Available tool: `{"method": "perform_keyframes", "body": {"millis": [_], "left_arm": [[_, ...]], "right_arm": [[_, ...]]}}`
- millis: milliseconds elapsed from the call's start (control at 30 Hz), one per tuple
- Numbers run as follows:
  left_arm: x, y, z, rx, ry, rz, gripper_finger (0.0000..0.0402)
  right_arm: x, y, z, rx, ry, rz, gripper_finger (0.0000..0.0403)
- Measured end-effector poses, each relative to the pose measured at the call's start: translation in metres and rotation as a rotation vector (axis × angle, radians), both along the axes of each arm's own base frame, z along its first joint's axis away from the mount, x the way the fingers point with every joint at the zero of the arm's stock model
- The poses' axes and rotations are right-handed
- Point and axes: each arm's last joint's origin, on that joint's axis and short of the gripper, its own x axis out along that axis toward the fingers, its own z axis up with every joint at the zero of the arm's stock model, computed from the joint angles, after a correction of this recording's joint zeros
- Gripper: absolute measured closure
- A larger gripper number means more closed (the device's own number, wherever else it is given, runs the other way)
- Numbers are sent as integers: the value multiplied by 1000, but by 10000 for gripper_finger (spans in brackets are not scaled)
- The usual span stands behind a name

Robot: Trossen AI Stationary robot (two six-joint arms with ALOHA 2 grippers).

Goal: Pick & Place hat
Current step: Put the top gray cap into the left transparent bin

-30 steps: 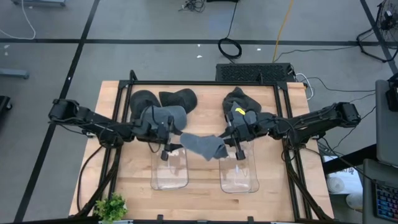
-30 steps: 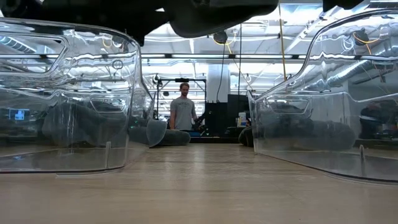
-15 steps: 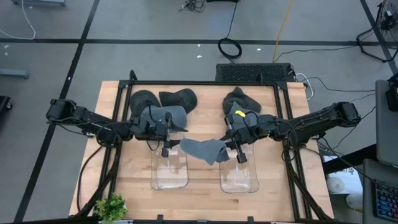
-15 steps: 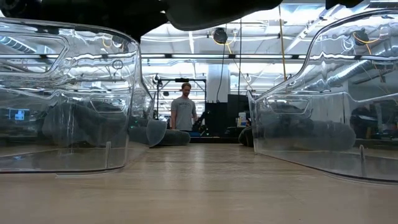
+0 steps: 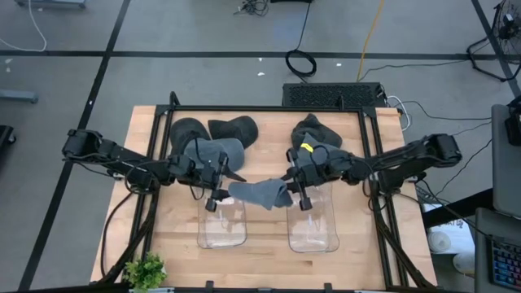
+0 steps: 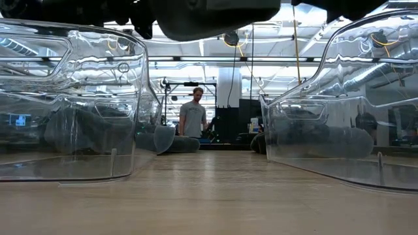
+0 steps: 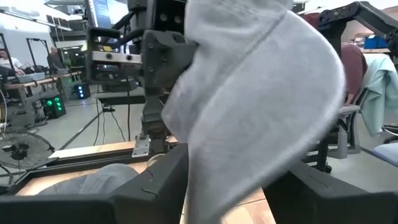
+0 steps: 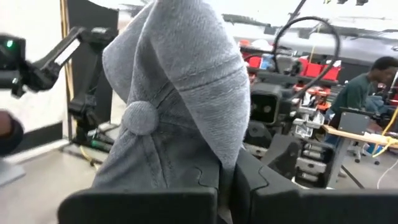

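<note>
A grey hat [image 5: 256, 194] hangs in the air between my two grippers, above the gap between two clear bins. My left gripper [image 5: 230, 185] comes in from the table's left and is part open around the hat's left end. My right gripper [image 5: 285, 183] comes in from the table's right and is shut on its right end. The hat fills the left wrist view [image 7: 261, 93]. In the right wrist view [image 8: 180, 81] its crown and top button [image 8: 140, 117] show. In the low view only its dark underside [image 6: 215, 16] shows at the top. My left gripper has the hat's broad, smooth left end [image 7: 236, 155] between its two fingers [image 7: 161, 183]. It comes about level from the table's left. The hat is lifted clear of the table. My right gripper pinches a fold of the crown cloth [image 8: 221, 158] between its two fingers, a little to one side of the top button. It comes about level from the table's right. The hat spans the gap to the other gripper, clear of the table and the bins.
Two clear plastic bins [image 5: 221, 221] [image 5: 313, 225] stand side by side near the table's front. More hats lie at the far left [image 5: 213, 134] and far right [image 5: 313, 130]. A small plant [image 5: 146, 271] sits at the near left corner. A person [image 6: 192, 117] stands in the room beyond.
My right gripper has gone toward the table's left and a little down, carrying the hat with it. The hat now hangs more bunched between the two grippers and a little farther left. My left gripper has stayed in place.
</note>
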Motion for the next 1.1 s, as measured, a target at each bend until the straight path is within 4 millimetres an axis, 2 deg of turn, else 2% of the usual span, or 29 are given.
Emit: {"method": "perform_keyframes", "body": {"millis": [100, 167, 300, 333, 467, 633, 800, 933, 1100], "left_arm": [[0, 0, 0, 2, -1, 9, 225], [0, 0, 0, 9, -2, 10, 254], [0, 0, 0, 36, -9, 13, 363], [0, 0, 0, 36, -9, 13, 380], [-5, 0, 3, 62, 17, 71, 388], [-20, -2, 7, 174, 101, 333, 392], [-39, -8, 13, 346, 159, 555, 393], [-47, -16, 14, 564, 206, 658, 393], [-48, -29, 8, 966, 269, 659, 393]], "right_arm": [[1, -3, 0, 12, 0, -7, 403], [1, -3, -1, 9, -1, -7, 403], [1, -3, 1, 8, -14, -7, 401], [1, -3, 1, 8, -14, -8, 399], [1, -5, -1, 24, 5, -87, 378], [-3, -11, -1, -14, 67, -284, 334], [-10, -17, -3, -101, 164, -494, 273], [-14, -22, -4, -114, 203, -638, 227], [-15, -26, -5, -76, 225, -728, 192]]}}
